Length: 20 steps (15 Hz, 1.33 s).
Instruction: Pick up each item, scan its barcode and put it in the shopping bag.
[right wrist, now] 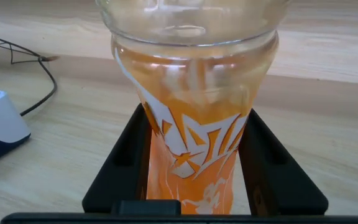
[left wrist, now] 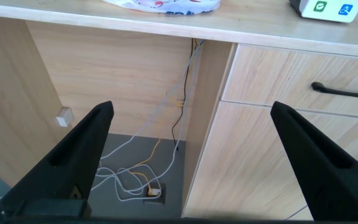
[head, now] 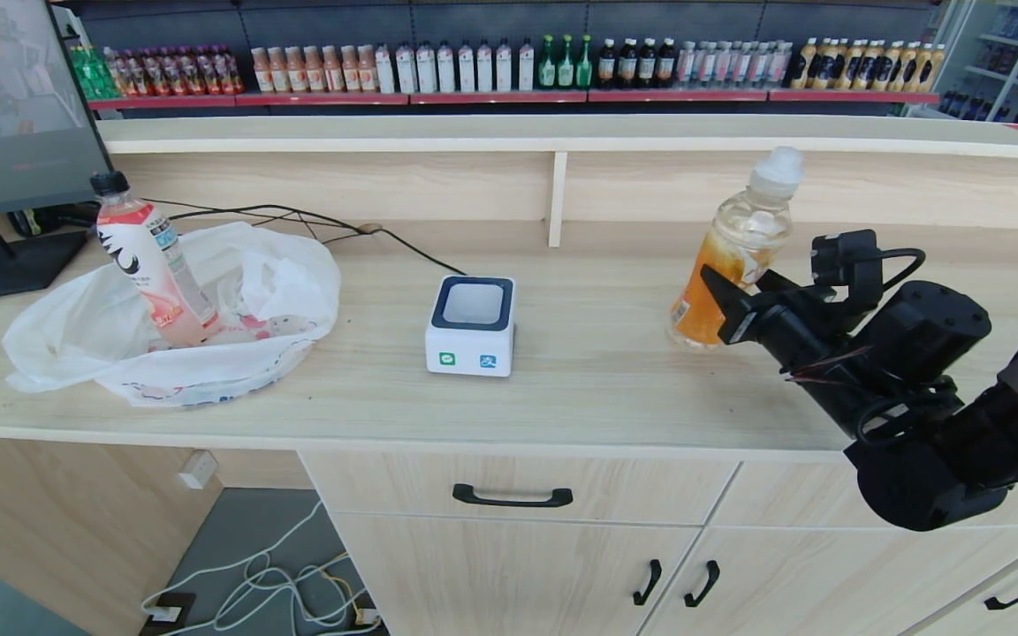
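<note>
Orange drink bottle (head: 739, 256), white-capped, sits tilted over the right part of the wooden counter (head: 580, 389), its cap leaning to the robot's right. The right gripper (head: 733, 305) is closed around its lower half. The head view shows just one dark finger (head: 721, 300) across the label. The right wrist view adds the rest: the right gripper (right wrist: 197, 115) has a black finger (right wrist: 126, 155) on each side of the narrow waist of the orange drink bottle (right wrist: 194, 124), pressed against it. Whether the base touches the counter cannot be told.

The barcode scanner (head: 471, 325), a white cube with a dark-rimmed window on top, stands mid-counter, well apart from the bottle. Further left lies the white shopping bag (head: 76, 336), mouth open, with a pink drink bottle (head: 151, 261) leaning inside it, black cap up. A monitor (head: 14, 106) stands behind the bag.

The left gripper (left wrist: 191, 106) appears in the left wrist view, spread wide and empty, low in front of the cabinet. That view also catches the bag's edge (left wrist: 166, 5), a corner of the scanner (left wrist: 331, 7), a black drawer handle (left wrist: 347, 92) and loose cables (left wrist: 135, 177) on the floor.
</note>
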Motion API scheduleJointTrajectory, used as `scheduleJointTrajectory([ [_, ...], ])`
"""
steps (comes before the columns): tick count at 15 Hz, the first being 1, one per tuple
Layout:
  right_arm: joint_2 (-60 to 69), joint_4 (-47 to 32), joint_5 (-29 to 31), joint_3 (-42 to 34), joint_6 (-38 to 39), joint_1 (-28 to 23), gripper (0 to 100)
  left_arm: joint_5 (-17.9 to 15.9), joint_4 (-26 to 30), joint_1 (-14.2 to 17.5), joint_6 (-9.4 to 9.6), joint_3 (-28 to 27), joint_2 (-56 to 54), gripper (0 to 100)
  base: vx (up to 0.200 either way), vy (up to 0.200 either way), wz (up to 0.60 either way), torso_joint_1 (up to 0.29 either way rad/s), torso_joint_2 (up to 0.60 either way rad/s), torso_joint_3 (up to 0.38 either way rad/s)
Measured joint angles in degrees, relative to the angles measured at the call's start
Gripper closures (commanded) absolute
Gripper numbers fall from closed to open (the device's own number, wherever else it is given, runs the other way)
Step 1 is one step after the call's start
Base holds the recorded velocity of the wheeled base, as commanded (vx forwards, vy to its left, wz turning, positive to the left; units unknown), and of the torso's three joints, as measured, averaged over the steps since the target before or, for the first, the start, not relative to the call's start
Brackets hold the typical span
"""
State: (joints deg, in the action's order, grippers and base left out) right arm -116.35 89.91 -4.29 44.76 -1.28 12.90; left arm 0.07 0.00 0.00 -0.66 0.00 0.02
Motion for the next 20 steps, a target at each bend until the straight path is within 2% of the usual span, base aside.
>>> scheduleJointTrajectory([
  [19,-2.8,0.0,-0.2,0.3,0.2,0.0,100,0.0,0.0,0.0,0.09,0.0,0.0,0,0.000,0.000,0.00,0.000,0.00,0.000],
  [20,-2.7,0.0,-0.2,0.2,0.2,0.0,0,0.0,0.0,0.0,0.09,0.0,0.0,0,0.000,0.000,0.00,0.000,0.00,0.000],
])
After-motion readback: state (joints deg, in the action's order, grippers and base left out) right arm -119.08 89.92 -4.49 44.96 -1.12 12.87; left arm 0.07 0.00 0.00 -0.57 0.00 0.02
